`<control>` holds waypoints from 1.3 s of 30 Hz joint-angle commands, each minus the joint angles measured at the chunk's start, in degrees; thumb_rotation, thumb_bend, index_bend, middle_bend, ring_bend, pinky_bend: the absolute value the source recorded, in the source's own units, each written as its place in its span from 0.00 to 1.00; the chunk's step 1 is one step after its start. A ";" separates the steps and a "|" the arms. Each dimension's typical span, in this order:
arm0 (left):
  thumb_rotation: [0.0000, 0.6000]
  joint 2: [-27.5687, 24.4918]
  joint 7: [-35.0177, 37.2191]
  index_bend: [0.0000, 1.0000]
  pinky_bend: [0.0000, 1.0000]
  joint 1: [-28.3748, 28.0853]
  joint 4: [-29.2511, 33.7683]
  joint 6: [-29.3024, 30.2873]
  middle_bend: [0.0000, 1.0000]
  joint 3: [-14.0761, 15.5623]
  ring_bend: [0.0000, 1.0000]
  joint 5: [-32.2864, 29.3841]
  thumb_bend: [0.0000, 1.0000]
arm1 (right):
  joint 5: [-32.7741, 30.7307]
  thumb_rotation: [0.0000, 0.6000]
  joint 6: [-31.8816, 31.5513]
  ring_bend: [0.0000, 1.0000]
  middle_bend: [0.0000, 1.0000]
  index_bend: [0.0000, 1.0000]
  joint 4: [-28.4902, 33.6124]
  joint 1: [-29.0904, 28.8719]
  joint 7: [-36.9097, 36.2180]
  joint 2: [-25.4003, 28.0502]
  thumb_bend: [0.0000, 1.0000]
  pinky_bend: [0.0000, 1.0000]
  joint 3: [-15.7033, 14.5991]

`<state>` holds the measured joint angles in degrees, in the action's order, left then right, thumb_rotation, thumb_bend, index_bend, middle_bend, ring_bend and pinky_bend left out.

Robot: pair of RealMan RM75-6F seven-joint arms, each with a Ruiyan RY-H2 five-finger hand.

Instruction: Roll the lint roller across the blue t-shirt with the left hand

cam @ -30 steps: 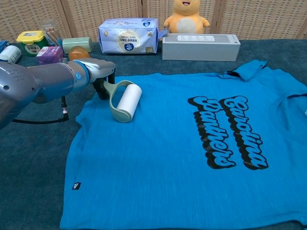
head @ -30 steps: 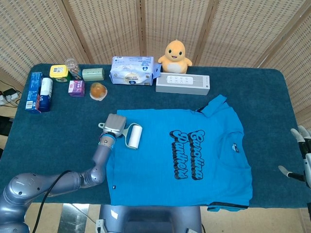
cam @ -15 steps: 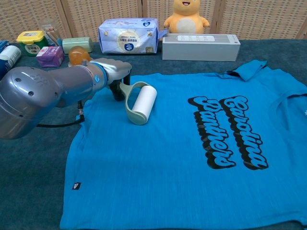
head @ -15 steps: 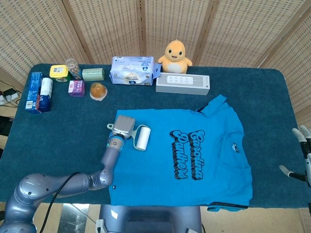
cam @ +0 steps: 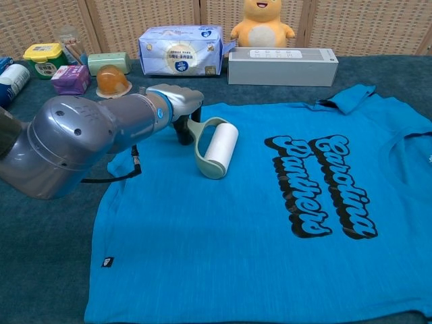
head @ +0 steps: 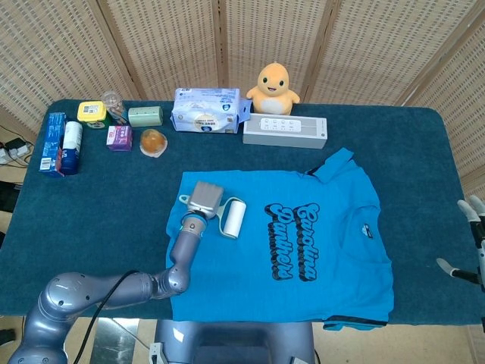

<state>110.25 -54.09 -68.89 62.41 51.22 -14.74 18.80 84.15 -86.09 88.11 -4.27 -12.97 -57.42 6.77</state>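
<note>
A blue t-shirt with a dark "Carolina Panthers" print lies flat on the dark blue table. My left hand grips the pale green handle of the lint roller, whose white drum rests on the shirt's left part, left of the print. At the far right edge of the head view, my right hand hangs off the table with its fingers apart and holds nothing.
Along the table's back stand a tissue pack, a yellow plush chick, a white box, an orange jelly cup, small jars and boxes and a blue carton. A wicker screen stands behind.
My left hand has pushed the lint roller to the right across the shirt, towards the print. The right hand has not moved.
</note>
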 commanded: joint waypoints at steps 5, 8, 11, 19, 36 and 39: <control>1.00 1.81 -0.60 1.00 1.00 -1.34 -1.58 -0.79 1.00 -1.15 1.00 -0.12 1.00 | -0.15 1.00 0.13 0.00 0.00 0.03 0.02 -0.01 -0.16 0.06 0.00 0.00 0.06; 1.00 2.55 -1.00 1.00 1.00 -1.81 -2.26 -0.76 1.00 -1.43 1.00 -0.18 1.00 | -0.21 1.00 0.16 0.00 0.00 0.03 0.05 -0.01 -0.28 0.12 0.00 0.00 0.08; 1.00 3.24 -1.36 1.00 1.00 -2.25 -2.96 -0.83 1.00 -1.73 1.00 -0.25 1.00 | -0.25 1.00 0.14 0.00 0.00 0.03 0.07 0.03 -0.39 0.17 0.00 0.00 0.11; 1.00 4.87 -1.31 1.00 1.00 -3.41 -3.94 -1.10 1.00 -2.89 1.00 0.66 1.00 | -0.30 1.00 0.16 0.00 0.00 0.03 0.06 0.03 -0.48 0.19 0.00 0.00 0.15; 1.00 6.46 -2.06 1.00 1.00 -3.99 -5.29 -0.88 1.00 -3.77 1.00 1.55 1.00 | -0.24 1.00 0.16 0.00 0.00 0.03 0.14 0.05 -0.59 0.26 0.00 0.00 0.15; 1.00 5.93 -2.99 1.00 1.00 -3.47 -4.69 -0.10 1.00 -3.26 1.00 1.34 1.00 | -0.14 1.00 0.03 0.00 0.00 0.03 0.20 0.11 -0.60 0.36 0.00 0.00 0.13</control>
<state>116.34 -56.94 -72.52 57.55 50.94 -18.16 20.23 83.98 -86.09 88.30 -4.15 -13.59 -57.04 6.92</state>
